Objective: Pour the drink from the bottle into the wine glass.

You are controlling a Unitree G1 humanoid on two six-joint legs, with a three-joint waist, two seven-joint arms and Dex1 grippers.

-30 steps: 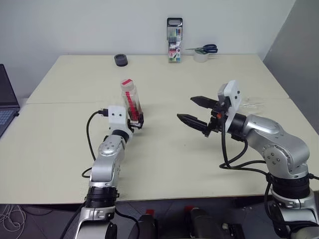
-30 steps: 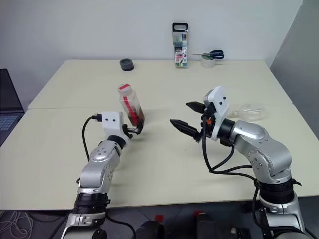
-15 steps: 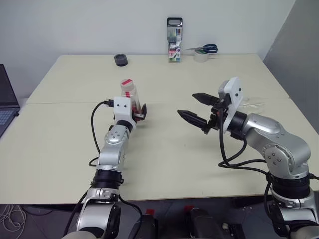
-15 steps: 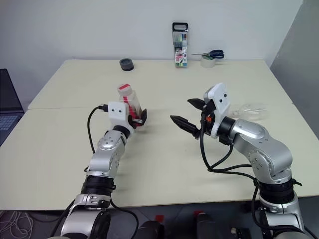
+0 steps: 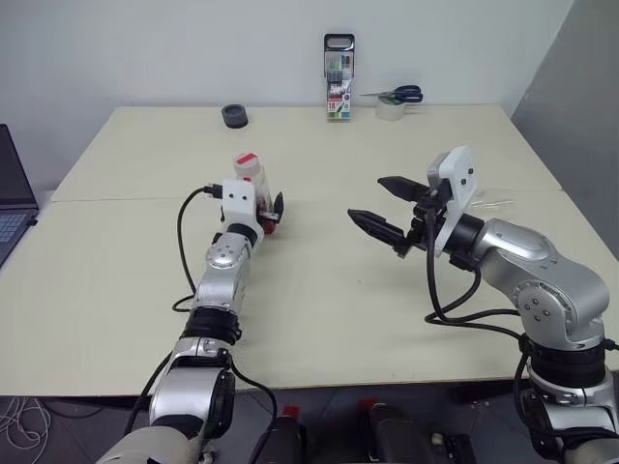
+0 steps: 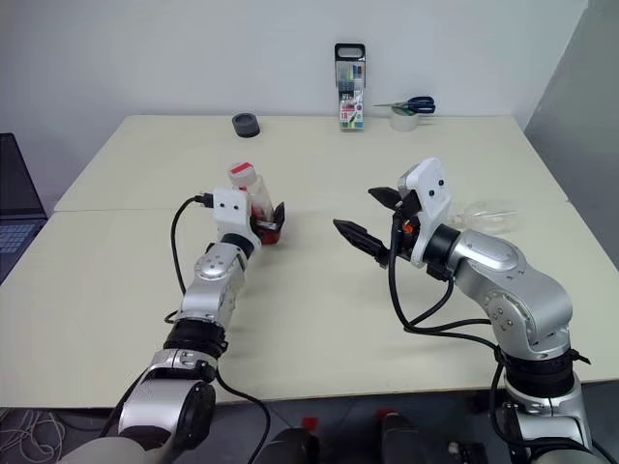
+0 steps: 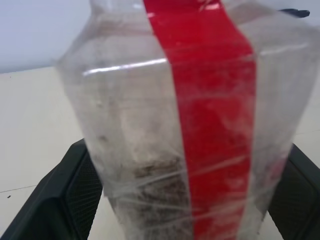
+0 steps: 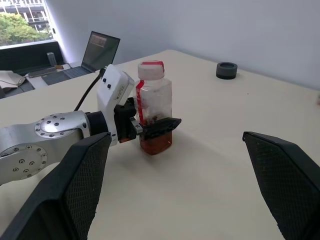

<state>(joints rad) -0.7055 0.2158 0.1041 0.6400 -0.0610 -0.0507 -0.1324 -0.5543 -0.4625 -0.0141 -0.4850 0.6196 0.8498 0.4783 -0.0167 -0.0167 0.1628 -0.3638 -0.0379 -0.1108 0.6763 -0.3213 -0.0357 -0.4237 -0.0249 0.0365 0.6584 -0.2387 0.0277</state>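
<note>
The bottle point(image 5: 253, 186), clear plastic with a pink-red cap and a red label strip, stands upright left of the table's middle. A little reddish-brown drink point(image 8: 156, 143) sits at its bottom. My left gripper point(image 5: 264, 215) is open around the bottle's lower part, one black finger on each side point(image 7: 65, 200). My right gripper point(image 5: 368, 198) hovers open and empty to the right of the bottle, pointing at it. The wine glass point(image 6: 488, 215) is a faint clear shape on the table behind my right forearm, seemingly lying on its side and partly hidden.
A tall marker pack point(image 5: 338, 79) stands at the table's far edge. Beside it blue-handled scissors point(image 5: 398, 95) rest on a tape roll, and a black roll point(image 5: 234, 117) lies to the left. A laptop point(image 5: 14, 198) sits past the table's left edge.
My left arm has stretched forward, and the bottle has stayed upright in place. The right gripper has stayed in place.
</note>
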